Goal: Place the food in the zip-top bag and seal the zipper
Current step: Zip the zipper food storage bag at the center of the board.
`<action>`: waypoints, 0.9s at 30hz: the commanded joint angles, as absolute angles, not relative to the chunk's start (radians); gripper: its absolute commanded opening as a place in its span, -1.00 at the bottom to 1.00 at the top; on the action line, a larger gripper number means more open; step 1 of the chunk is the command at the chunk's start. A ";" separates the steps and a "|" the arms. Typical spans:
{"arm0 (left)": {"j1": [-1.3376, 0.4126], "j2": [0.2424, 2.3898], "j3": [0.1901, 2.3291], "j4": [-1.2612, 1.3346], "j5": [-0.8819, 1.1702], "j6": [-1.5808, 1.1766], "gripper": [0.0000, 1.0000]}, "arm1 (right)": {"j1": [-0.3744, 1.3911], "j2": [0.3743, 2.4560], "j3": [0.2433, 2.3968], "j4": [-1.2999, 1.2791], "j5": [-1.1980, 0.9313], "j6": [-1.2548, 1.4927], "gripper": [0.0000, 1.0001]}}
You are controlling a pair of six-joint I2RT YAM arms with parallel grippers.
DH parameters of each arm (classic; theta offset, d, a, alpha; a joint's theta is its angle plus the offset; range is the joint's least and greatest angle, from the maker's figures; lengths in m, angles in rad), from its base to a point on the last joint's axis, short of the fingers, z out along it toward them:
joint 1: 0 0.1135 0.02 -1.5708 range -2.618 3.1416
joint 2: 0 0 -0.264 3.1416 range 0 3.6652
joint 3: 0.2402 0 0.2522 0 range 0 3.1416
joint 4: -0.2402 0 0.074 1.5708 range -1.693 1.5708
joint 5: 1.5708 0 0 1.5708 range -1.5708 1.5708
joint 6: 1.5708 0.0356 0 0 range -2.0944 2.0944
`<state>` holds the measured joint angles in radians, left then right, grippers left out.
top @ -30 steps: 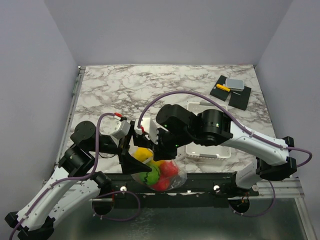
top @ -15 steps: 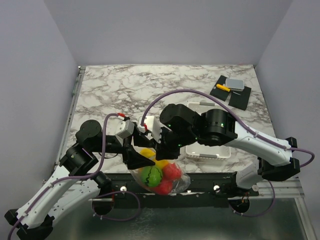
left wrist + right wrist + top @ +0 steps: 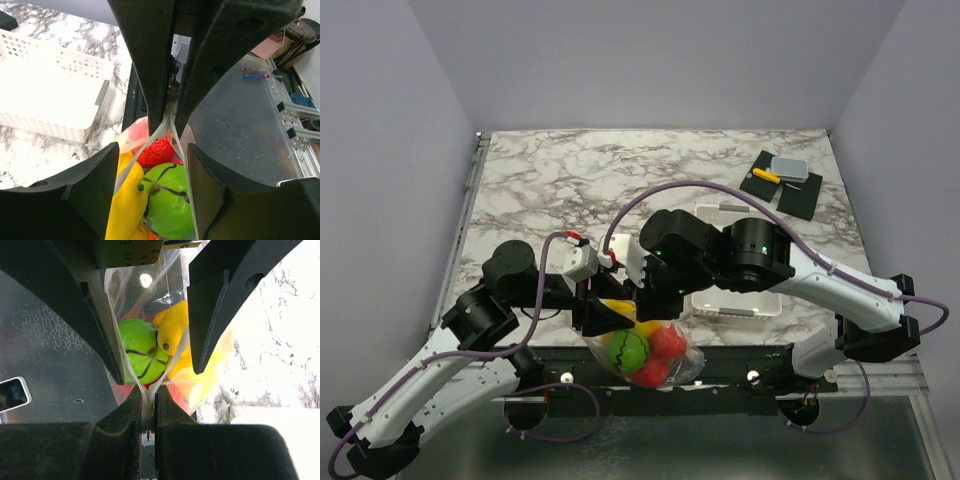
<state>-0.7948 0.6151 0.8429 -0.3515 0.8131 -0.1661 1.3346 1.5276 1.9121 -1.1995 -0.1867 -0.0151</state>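
The zip-top bag [image 3: 650, 352] hangs at the table's near edge with the food inside: a green fruit [image 3: 170, 200], a yellow one [image 3: 125, 200] and two red ones [image 3: 157, 150]. My right gripper [image 3: 148, 402] is shut on the zipper [image 3: 148, 390], pinching its two strips together at one end. From that pinch the strips spread apart in a V. My left gripper [image 3: 152, 155] is open and straddles the bag's mouth, one finger on each side. In the top view the left gripper [image 3: 605, 315] and right gripper [image 3: 655, 295] sit close together above the bag.
A white slotted basket [image 3: 740, 303] stands just right of the grippers and also shows in the left wrist view [image 3: 50, 100]. Black mats with a grey and a yellow item [image 3: 780, 178] lie at the back right. The metal frame [image 3: 720, 380] runs below the bag.
My left arm has moved right, bringing its gripper closer to the right gripper. The bag has shifted slightly right and lower. The right gripper has kept its pinch.
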 commanded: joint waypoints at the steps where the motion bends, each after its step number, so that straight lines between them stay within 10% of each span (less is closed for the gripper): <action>1: -0.820 0.624 0.874 -0.411 0.748 -0.124 0.11 | 1.343 1.494 1.963 -1.210 -0.164 -0.003 -0.99; 10: -0.835 0.637 0.882 -0.426 0.716 -0.111 -0.18 | 1.343 1.479 1.984 -1.216 -0.186 -0.003 -0.99; 16: -0.842 0.650 0.888 -0.428 0.723 -0.105 -1.00 | 1.343 1.483 2.005 -1.229 -0.184 -0.003 -0.99; 27: -0.849 0.613 0.885 -0.431 0.699 -0.093 -1.00 | 1.342 1.449 1.940 -1.175 -0.088 0.039 -0.72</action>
<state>-0.8463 0.6312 0.8749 -0.3920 0.7425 -0.1108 1.3270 1.5101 1.9598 -1.2243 -0.1532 0.0105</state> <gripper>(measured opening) 0.006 0.114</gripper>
